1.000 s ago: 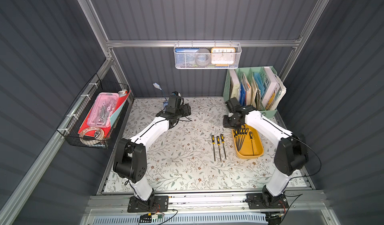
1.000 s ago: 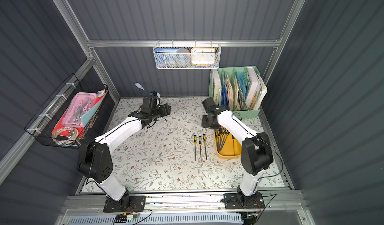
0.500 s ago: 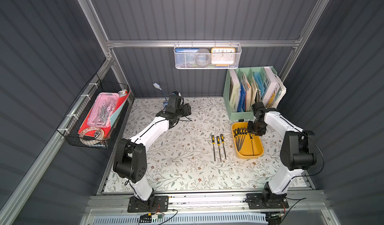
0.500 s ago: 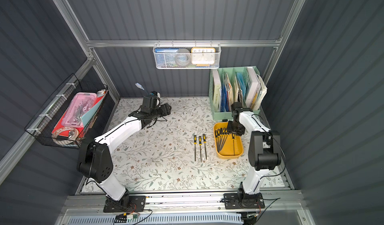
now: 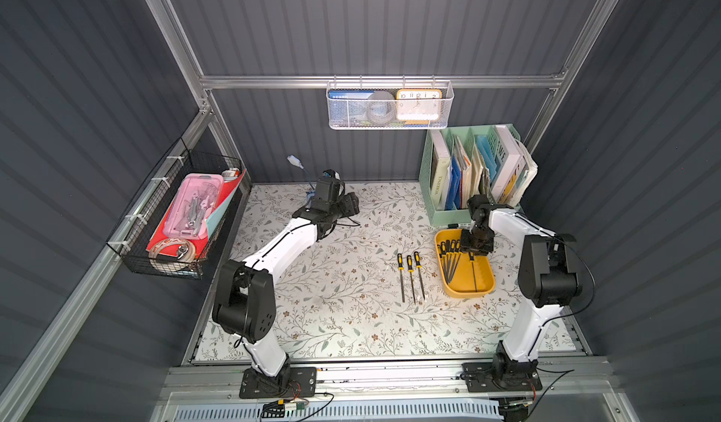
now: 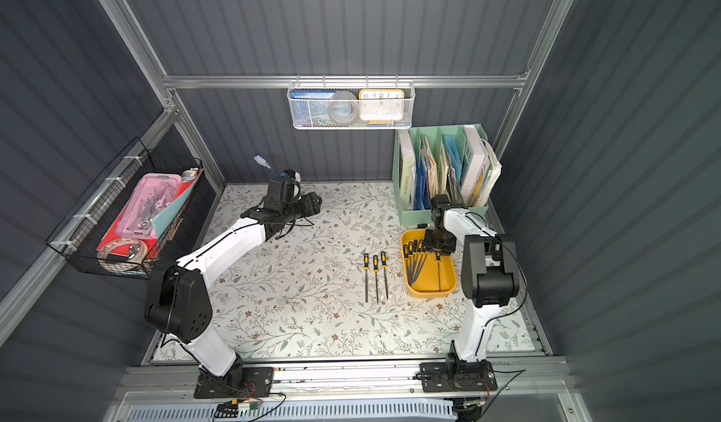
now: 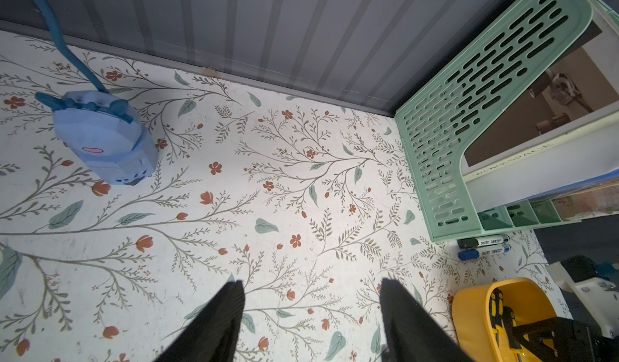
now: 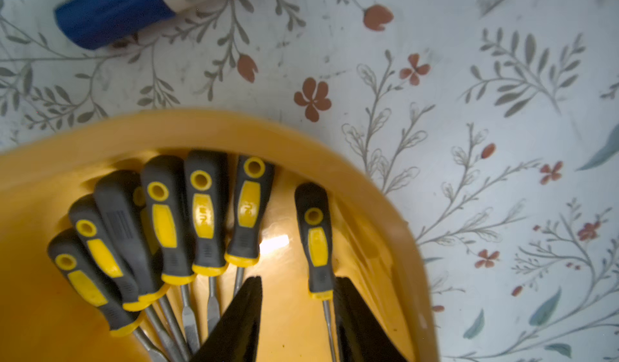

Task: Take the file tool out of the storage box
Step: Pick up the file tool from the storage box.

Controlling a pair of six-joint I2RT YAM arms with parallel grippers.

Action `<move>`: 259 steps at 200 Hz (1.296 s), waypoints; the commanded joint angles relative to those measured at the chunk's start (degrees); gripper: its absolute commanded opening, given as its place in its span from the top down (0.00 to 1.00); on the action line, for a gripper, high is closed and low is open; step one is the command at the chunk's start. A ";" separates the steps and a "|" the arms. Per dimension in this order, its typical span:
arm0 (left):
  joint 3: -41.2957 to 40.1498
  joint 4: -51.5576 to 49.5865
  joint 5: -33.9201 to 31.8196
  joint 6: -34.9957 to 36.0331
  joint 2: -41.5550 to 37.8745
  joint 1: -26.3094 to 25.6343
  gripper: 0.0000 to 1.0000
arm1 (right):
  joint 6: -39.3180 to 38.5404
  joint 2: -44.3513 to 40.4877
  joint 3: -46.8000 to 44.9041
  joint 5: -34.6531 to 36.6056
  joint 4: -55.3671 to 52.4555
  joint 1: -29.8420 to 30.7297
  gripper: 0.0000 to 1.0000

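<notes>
Lone black-and-yellow-handled steel file point(image 8: 315, 239) lies in the shallow mustard-yellow plastic storage box point(image 8: 201, 129), apart from six fanned files point(image 8: 167, 216). Right pincer point(image 8: 298, 280) stands astride its shaft, jaws parted, not clamped. Box rests on the floral counter point(image 5: 351, 314). Left pincer point(image 7: 312, 282) hangs well apart, jaws spread wide, holding nothing

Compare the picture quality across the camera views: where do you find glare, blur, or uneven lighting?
Right wrist view: a white glare patch sits on the floor of the storage box, and the blue marker at the frame edge is blurred. Left wrist view: the table is sharp and evenly lit, with no glare. Both top views: the table is bright and the surrounding walls are dim.
</notes>
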 commanded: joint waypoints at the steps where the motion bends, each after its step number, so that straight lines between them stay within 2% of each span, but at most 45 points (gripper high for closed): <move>1: 1.81 -1.95 -0.49 0.95 0.60 0.33 0.30 | -1.38 1.69 -1.21 0.65 1.36 -0.09 0.60; 59: 1.80 -1.84 -0.76 0.90 0.31 0.37 0.30 | -0.50 2.07 -3.50 -2.00 2.30 -0.08 0.61; 141: 0.18 -0.76 -0.41 0.26 -0.59 0.39 0.30 | 3.50 -6.44 -9.40 -4.56 2.11 5.36 0.64; 209: 0.76 -1.12 -0.49 0.47 -0.60 0.37 0.30 | 1.52 -7.37 -4.15 1.60 -1.30 4.84 0.61; 259: 0.82 -1.09 -0.47 0.53 -0.41 0.37 0.30 | -0.33 -2.20 -1.36 -0.52 -2.68 2.92 0.61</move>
